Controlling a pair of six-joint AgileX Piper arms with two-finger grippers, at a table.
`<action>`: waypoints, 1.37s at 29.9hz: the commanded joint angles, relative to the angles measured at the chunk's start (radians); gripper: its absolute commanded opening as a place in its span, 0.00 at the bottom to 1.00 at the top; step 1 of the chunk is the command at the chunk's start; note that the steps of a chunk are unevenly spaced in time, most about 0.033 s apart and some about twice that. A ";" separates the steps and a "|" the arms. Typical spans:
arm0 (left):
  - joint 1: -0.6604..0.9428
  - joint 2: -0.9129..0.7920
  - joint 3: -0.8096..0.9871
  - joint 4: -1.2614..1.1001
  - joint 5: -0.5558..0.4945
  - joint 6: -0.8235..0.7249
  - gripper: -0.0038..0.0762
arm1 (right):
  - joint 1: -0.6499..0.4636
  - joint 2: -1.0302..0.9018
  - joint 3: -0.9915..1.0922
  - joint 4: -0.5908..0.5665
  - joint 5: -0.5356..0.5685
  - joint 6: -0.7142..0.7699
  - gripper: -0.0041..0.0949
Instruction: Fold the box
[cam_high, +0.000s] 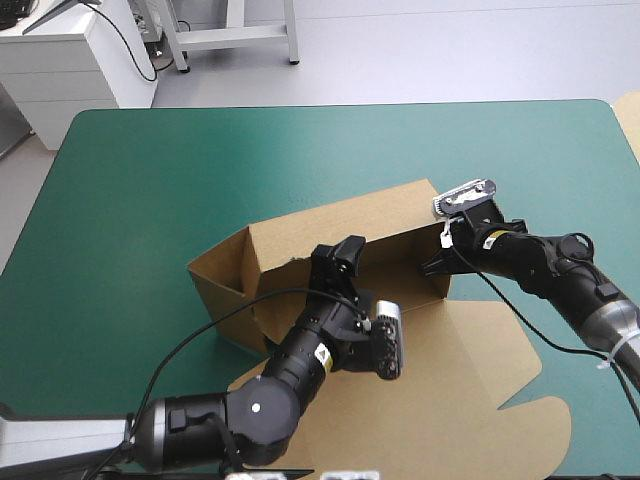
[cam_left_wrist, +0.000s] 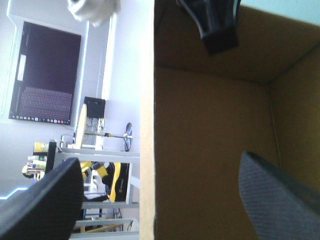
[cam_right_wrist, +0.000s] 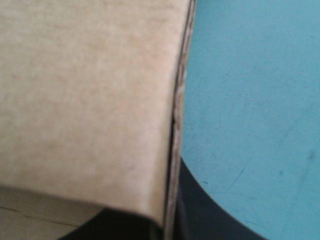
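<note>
Box (cam_high: 385, 225) board sat at both my hands. My left gripper (cam_left_wrist: 160, 159) stood wide, its black fingers (cam_left_wrist: 280, 200) well apart. One upright wall (cam_left_wrist: 147, 150) ran edge-on through the gap, with one finger inside the tray and the other outside it, neither visibly touching the board. Ahead of that hand the brown inner faces met at a corner, and beyond it I could see my right gripper (cam_high: 433, 266) at the tray's far end. That right hand was all but closed, pinching the edge of a raised wall, with the teal-green cover (cam_right_wrist: 250, 100) just past the board on its outer side.

From above, the box looked half made. The long back wall and one end wall were up, and the lid panel (cam_high: 450, 370) lay flat on the cover toward my base, under my left forearm. Its long axis ran from one hand across to the other, so neither had far to travel. I judged the coming move hinged on the left. The wall already lay between those fingers, so closing in place rather than reaching would take it, while the right steadied the other end. A skewed squeeze could buckle the wall.
</note>
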 joint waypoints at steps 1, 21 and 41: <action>-0.090 -0.052 -0.063 0.040 0.113 -0.005 0.76 | -0.034 -0.026 -0.055 -0.038 -0.081 0.040 0.02; 0.154 -0.055 -0.574 -0.541 0.274 0.386 0.07 | -0.085 0.062 -0.226 -0.063 0.020 0.040 0.02; 0.841 -0.195 -0.684 -1.055 0.282 0.538 0.07 | -0.085 0.062 -0.226 -0.060 0.072 0.040 0.02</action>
